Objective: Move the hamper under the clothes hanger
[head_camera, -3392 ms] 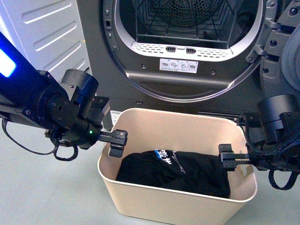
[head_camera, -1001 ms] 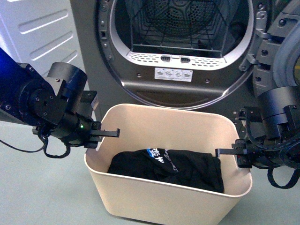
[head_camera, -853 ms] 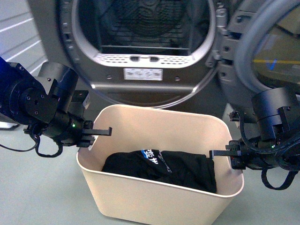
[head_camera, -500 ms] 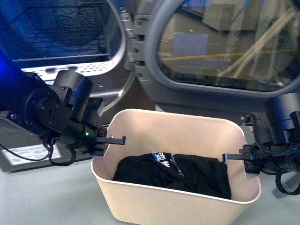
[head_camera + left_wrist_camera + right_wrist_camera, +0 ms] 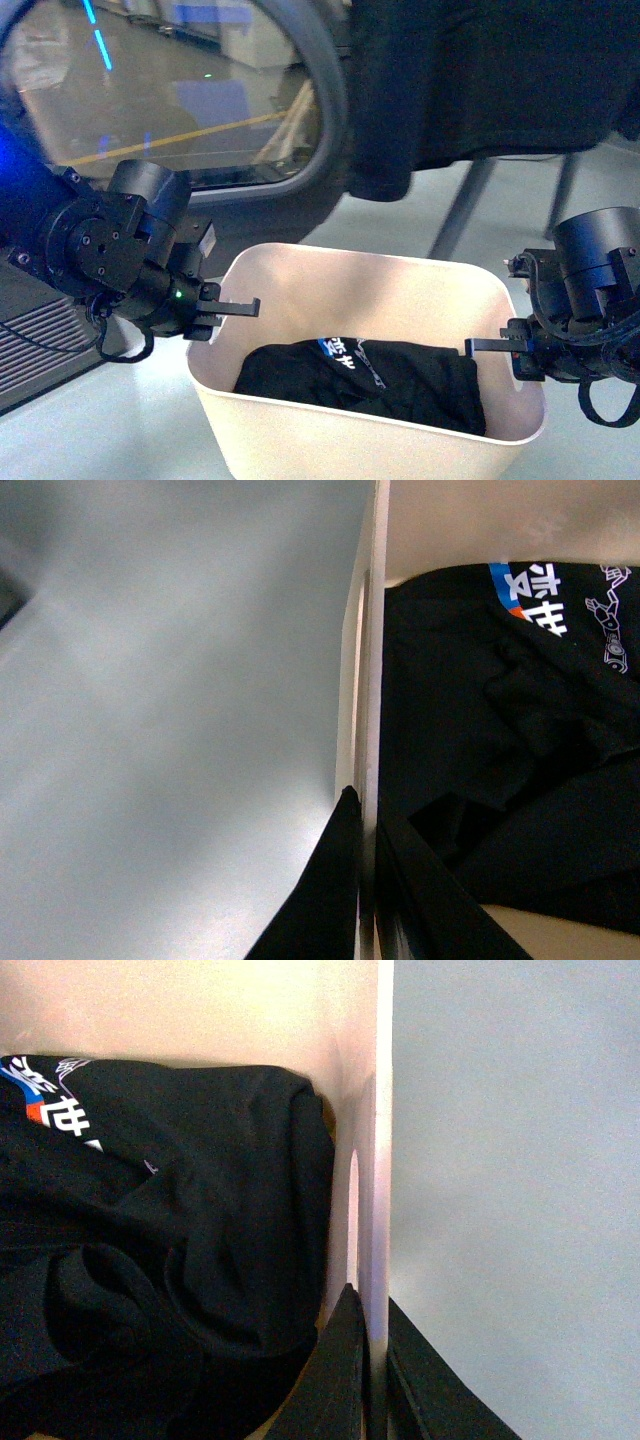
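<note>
The beige hamper point(image 5: 370, 262) hangs low in the middle of the front view, with a black printed garment point(image 5: 370, 380) lying inside it. My left gripper point(image 5: 222, 308) is shut on its left short wall and my right gripper point(image 5: 505, 348) is shut on its right short wall. Each wrist view shows a thin tub wall point(image 5: 370, 630) point(image 5: 382, 1110) pinched between dark fingers point(image 5: 340, 880) point(image 5: 345, 1360). Behind the tub at upper right stand the clothes hanger's grey slanted legs point(image 5: 462, 210), under dark clothes point(image 5: 480, 80) hanging on it. Its top bar is out of view.
The dryer's open round glass door point(image 5: 170, 90) fills the upper left. A dark ribbed panel point(image 5: 50, 340) lies low at the left edge. Pale grey floor point(image 5: 600, 180) stretches beyond the rack legs and shows beside the tub point(image 5: 170, 680) point(image 5: 520, 1160).
The view has swung right with the tub. The dryer door has slid to the left, and the rack legs and hanging dark clothes have come into sight. Both grippers keep their hold on the tub walls.
</note>
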